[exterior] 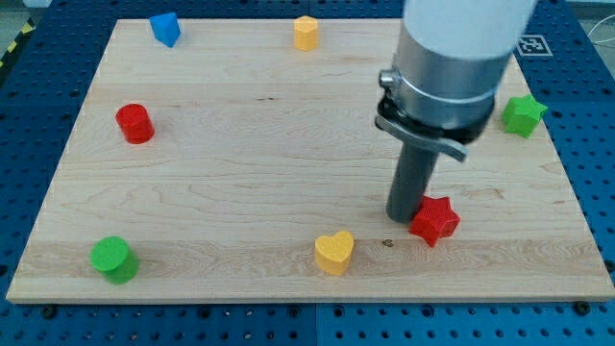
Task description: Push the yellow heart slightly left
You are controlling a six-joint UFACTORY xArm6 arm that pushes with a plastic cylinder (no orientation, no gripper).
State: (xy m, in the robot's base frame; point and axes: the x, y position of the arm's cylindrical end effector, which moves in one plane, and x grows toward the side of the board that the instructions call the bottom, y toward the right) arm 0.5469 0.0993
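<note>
Pale wooden counter (269,173), laid on a blue pegboard (29,192) that shows on all sides.

Near the view's bottom edge, a little right of the middle: yellow heart (334,253), lying flat and touching no other block.

Up and to the view's right of it: red star (434,220), close to the heart but apart from it.

No claw on this rig, so no wide or narrow to report and nothing held. Instead a straight dark rod (413,178), hanging from a thick grey arm housing (452,58) that comes in from the view's top right.

At the rod's lower end: my tip (403,217), down at the counter surface, just at the red star's left side. Touching or a hair apart: cannot tell from this angle. Placed to the view's right of the yellow heart and somewhat above it, with bare wood between the two.

Elsewhere on the counter, all well apart from the heart:
- green star (523,115) at the right edge, partly past the arm housing
- yellow block (306,33) at the top edge near the middle, shape not clear
- blue block (165,29) at the top left, angular, exact shape hard to make out
- red cylinder (135,124) upright on the left side
- green block (114,259) near the bottom left corner, roundish
</note>
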